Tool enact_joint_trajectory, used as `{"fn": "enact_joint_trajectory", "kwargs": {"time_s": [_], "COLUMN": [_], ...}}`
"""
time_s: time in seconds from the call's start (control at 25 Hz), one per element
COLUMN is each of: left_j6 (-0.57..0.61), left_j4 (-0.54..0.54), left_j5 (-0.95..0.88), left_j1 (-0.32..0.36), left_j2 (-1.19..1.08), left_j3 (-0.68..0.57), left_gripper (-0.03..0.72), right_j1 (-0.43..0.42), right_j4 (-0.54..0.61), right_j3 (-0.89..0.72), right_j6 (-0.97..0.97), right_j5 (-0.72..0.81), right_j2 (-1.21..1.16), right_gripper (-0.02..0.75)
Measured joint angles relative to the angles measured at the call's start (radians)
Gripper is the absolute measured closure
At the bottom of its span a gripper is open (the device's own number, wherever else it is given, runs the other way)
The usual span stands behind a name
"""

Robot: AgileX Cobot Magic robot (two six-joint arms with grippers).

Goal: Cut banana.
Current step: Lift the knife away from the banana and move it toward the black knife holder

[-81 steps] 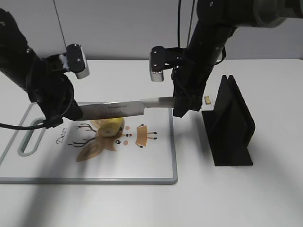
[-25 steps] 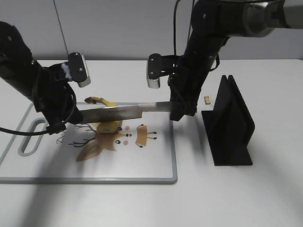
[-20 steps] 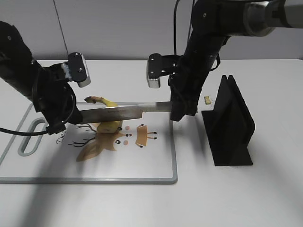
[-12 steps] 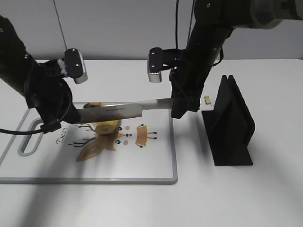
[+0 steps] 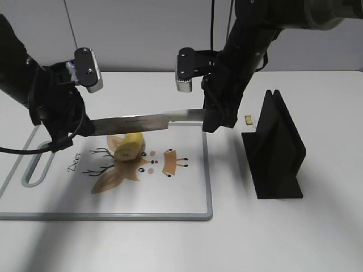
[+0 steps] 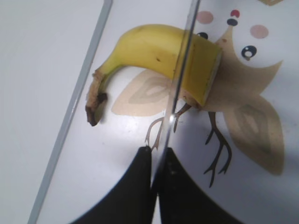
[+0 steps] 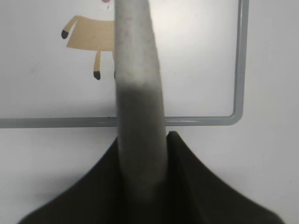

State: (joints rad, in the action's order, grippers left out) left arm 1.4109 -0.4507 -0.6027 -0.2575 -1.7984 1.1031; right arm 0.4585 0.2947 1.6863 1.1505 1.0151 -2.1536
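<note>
Two arms are working over one cutting board [image 5: 187, 192], and between them they are carrying one knife [image 5: 144, 120]. One banana [image 5: 129, 147] is lying on the board at centre-left of the exterior view; its far part is hidden behind the blade. One black knife block [image 5: 276, 148] is standing at the right of the frame, and one small pale scrap [image 5: 248, 119] is lying on the table just beside its upper left corner.

The right gripper [image 5: 214, 120] is pinching the knife handle [image 7: 138, 93], its fingers [image 7: 187, 168] pressed against both sides of the grey grip. The left gripper [image 6: 156, 163] is closing its two fingertips on the blade tip, with the steel edge [image 6: 182, 70] running up the middle of the left wrist view and crossing the banana [image 6: 163, 51] near its cut end. That fruit is showing a flat pale cut face at the upper right of the left wrist view and a dark stem at centre-left.

Compared with half a second ago, the knife is sitting slightly higher and more level in the exterior view, and the left arm's wrist camera has shifted up and left. The banana is now showing more fully below the blade.

Printed on the board is a cartoon deer [image 5: 122, 170] with the word "Deer" [image 5: 74, 162] at centre-left of the exterior view. The blade is carrying small writing, too fine to read.
</note>
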Motion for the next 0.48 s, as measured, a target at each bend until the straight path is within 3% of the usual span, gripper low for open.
{"fn": "enact_joint_trajectory", "kwargs": {"time_s": [0.48], "left_j6": [0.0], "left_j4": [-0.012], "left_j5": [0.006], "left_j1": [-0.001], "left_j2": [-0.053], "left_j3": [0.0], "left_gripper": [0.685], "right_j1": [0.0], "right_j4": [-0.006], "right_j3": [-0.003], "right_j6": [0.001], "right_j5": [-0.004], "right_j2": [-0.013], "right_gripper": [0.547]}}
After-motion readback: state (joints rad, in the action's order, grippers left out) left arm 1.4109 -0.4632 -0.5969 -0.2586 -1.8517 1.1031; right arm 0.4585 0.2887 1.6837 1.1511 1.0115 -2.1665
